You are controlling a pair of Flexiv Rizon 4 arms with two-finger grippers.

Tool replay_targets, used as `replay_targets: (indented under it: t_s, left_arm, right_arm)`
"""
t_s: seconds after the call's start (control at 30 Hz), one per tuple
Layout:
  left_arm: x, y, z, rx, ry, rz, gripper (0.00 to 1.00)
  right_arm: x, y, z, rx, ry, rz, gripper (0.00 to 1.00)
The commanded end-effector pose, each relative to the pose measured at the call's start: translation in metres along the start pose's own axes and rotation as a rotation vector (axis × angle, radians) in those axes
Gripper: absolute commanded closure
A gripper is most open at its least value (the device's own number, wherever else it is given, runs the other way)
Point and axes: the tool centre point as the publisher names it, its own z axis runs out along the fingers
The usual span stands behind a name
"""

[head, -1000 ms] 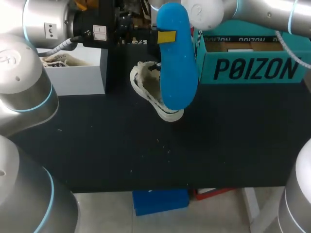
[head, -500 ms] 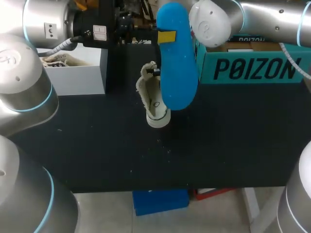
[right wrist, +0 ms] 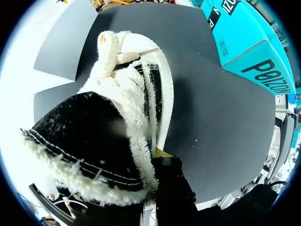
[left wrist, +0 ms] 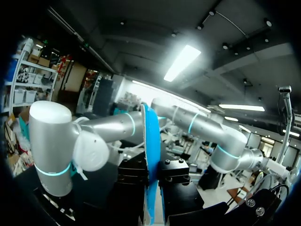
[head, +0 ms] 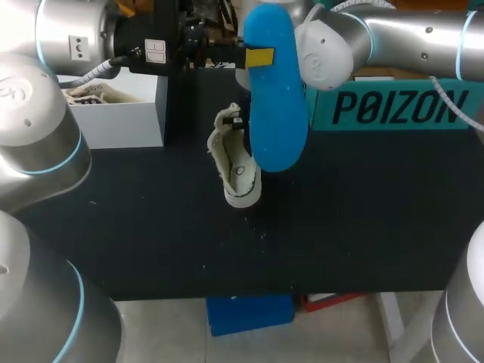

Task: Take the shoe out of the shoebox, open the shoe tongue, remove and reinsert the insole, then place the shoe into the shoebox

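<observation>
The right gripper [right wrist: 159,157] clamps the collar of the cream fleece-lined shoe [right wrist: 127,103], with its inner finger hidden in the fleece. The left gripper [left wrist: 153,175] pinches the blue foam insole [head: 274,98] upright beside the shoe. The right arm [head: 393,38] blocks the inside of the teal cardboard shoebox [head: 393,110], which stands ahead of and beside the right gripper on the black counter [head: 340,212].

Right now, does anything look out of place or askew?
Nothing spilled. The insole is out of the shoe, held aloft in the left pincer; the right pincer holds the shoe tipped up, not flat.
</observation>
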Motion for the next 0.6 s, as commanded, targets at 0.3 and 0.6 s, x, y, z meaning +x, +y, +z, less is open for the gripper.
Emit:
replay_targets:
  t_s: [0.3, 0.6]
  left_arm:
    - [0.0, 0.001, 0.003, 0.002, -0.003, 0.002, 1.0]
    - [0.0, 0.001, 0.003, 0.002, -0.003, 0.002, 1.0]
  right_arm:
    - [0.008, 0.0, 0.025, 0.033, 0.0, -0.003, 1.0]
    - [0.009, -0.003, 0.039, 0.044, -0.01, 0.019, 0.04]
